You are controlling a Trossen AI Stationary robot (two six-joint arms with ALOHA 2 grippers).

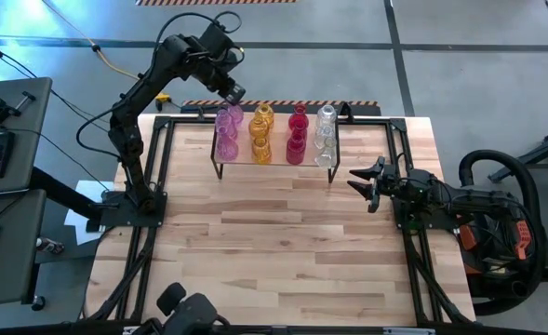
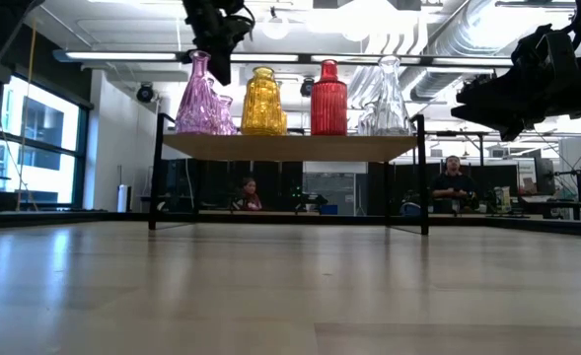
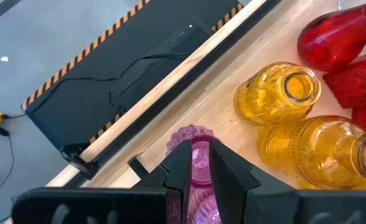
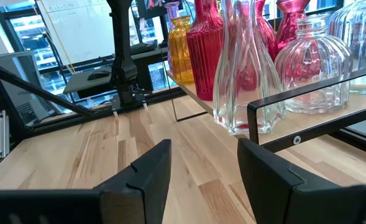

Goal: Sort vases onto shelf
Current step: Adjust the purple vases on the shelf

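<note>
Left wrist view: left hand (image 3: 197, 163) is just above pink vase (image 3: 195, 155) rim on shelf (image 3: 226, 99).

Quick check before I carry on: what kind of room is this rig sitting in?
Most likely a robotics lab or workshop, not a home. The low view shows exposed ceiling ducts and people at workstations behind the shelf; the high view shows hazard-striped floor tape on bare concrete.

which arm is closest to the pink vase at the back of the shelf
Left: its tool is nearly closed just above the pink vase on the shelf. The right tool waits open beside the shelf.
</note>
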